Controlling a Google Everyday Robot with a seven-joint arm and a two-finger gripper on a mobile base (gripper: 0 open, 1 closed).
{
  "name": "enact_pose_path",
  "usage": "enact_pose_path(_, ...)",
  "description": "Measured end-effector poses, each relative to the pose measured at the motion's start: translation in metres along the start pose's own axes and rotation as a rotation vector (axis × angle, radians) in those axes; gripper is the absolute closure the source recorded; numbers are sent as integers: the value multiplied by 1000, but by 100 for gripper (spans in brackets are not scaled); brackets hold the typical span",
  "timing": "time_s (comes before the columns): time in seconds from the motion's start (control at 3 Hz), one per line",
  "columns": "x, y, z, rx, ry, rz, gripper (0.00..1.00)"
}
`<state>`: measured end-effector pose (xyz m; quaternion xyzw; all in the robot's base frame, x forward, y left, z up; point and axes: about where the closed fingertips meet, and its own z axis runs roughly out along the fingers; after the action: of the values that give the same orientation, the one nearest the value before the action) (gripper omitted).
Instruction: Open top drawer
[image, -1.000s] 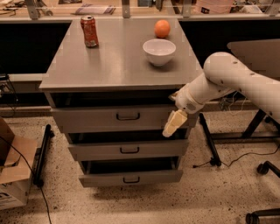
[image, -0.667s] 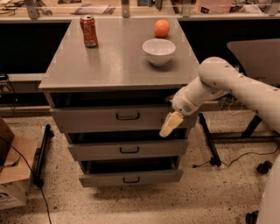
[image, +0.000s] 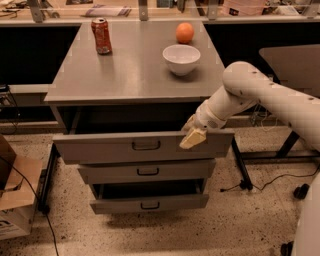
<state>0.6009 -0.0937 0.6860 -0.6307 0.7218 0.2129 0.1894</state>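
The top drawer (image: 100, 147) is the widest grey front, with a small dark centre handle (image: 146, 145). It stands pulled out from the grey cabinet (image: 130, 75), with a dark gap showing behind its front. My gripper (image: 193, 136), on a white arm (image: 260, 92) coming from the right, sits at the drawer front's upper edge, right of the handle. Its pale tip lies against the front panel.
A red can (image: 101, 35), an orange (image: 184, 33) and a white bowl (image: 181, 59) stand on the cabinet top. The middle drawer (image: 147, 171) and bottom drawer (image: 150, 202) sit below. A cardboard box (image: 12, 200) and cables lie at left; a table leg (image: 242, 167) stands at right.
The top drawer front has come out toward the camera and looks wider and lower. My gripper has moved with it along the front's upper edge.
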Motion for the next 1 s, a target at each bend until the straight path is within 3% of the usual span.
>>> enact_pose_path(0.33,-10,33,-6,-59,-7,-25,53)
enact_pose_path(1.0,-10,35,-5,-64,-6,-26,6)
